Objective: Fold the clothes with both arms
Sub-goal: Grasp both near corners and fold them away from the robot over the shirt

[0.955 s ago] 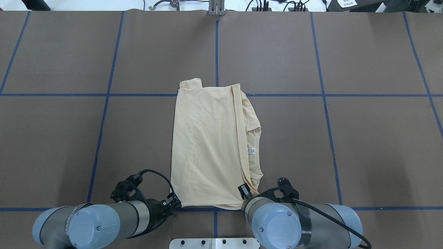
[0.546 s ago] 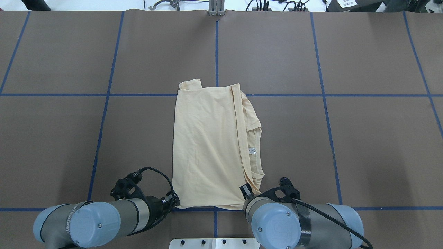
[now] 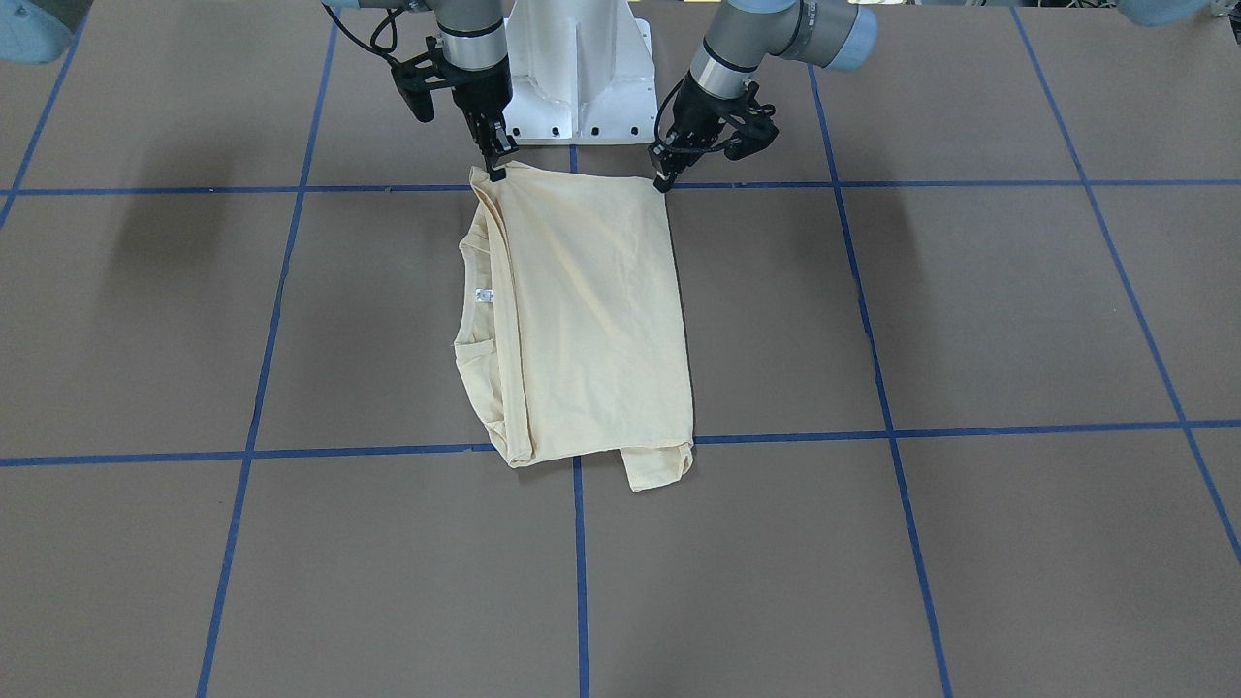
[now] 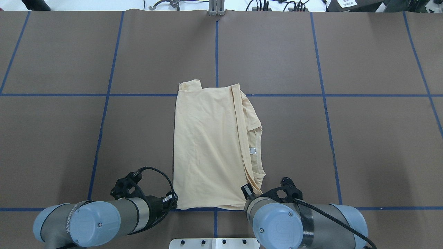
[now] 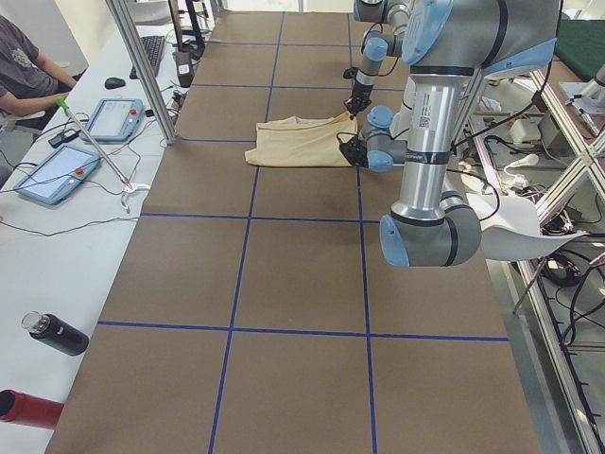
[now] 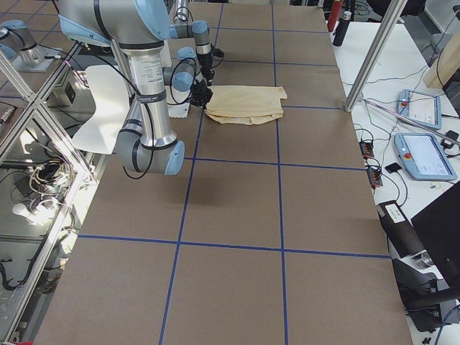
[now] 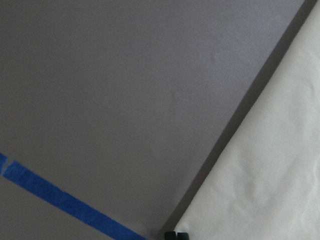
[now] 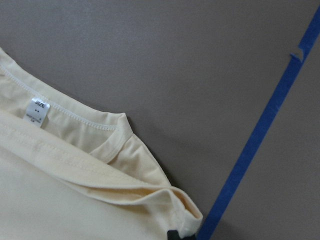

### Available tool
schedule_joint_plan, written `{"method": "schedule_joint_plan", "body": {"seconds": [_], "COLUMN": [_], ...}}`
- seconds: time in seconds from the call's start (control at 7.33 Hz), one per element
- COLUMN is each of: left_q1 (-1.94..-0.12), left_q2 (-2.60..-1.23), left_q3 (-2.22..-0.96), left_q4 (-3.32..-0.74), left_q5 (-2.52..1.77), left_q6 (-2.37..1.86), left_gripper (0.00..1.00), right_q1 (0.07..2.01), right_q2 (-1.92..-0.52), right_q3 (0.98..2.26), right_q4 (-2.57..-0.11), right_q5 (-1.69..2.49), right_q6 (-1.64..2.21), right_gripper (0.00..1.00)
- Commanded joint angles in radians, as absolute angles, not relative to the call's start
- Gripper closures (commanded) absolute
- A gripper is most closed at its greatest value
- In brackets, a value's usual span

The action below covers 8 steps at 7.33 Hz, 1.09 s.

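A pale yellow long-sleeved T-shirt, folded lengthwise into a narrow panel with its print out of sight, lies flat at the middle of the brown table. It spans one square of the blue tape grid, from the line nearest the robot to the next one out. The left gripper pinches the shirt's near corner on the robot's left, fingers closed on the fabric; in the left wrist view the shirt's edge throws a dark band of shadow on the table. The right gripper is clamped on the opposite near corner, where the right wrist view shows the cloth bunched into a small roll just beside a tape line. The ribbed neckline and small white neck label show along the panel's right side, beneath the folded-over layer. A sleeve cuff juts past the far end, on the left. The left arm and right arm reach down side by side in front of the white pedestal base.
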State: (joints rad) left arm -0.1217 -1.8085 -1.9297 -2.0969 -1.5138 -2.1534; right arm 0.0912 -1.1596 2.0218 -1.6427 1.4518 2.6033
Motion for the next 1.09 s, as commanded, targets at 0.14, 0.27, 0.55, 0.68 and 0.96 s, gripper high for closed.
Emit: {"method": "schedule_joint_plan", "body": {"seconds": [0.14, 0.27, 0.55, 0.68, 0.96], "left_q1": [-0.127, -0.135, -0.249, -0.349, -0.48], "left_q2": [-1.799, -1.792, -1.796, -1.802, -1.862], "left_q3": [-2.038, -2.101, -2.178, -2.174, -2.041], "left_q4": [-2.094, -2.091, -2.053, -2.051, -2.062], "left_q5": [-1.525, -1.526, -1.625, -1.696, -1.739], "left_q6": [-2.151, -2.148, -2.111, -2.024, -1.927], "left_gripper": [1.0, 1.0, 1.0, 1.0, 1.0], "right_q1": [0.095, 0.1, 0.133, 0.208, 0.427], "right_q2": [-1.161, -1.173, -1.235, -1.197, -1.029], "right_q3": [2.026, 2.055, 2.24, 2.235, 2.008], "right_q4": [-1.643, -1.644, -1.678, -1.693, -1.687], "right_q5": [1.451, 1.451, 1.46, 1.507, 1.684], "right_q6": [2.605, 2.605, 2.608, 2.603, 2.492], "right_gripper": [1.0, 1.0, 1.0, 1.0, 1.0]}}
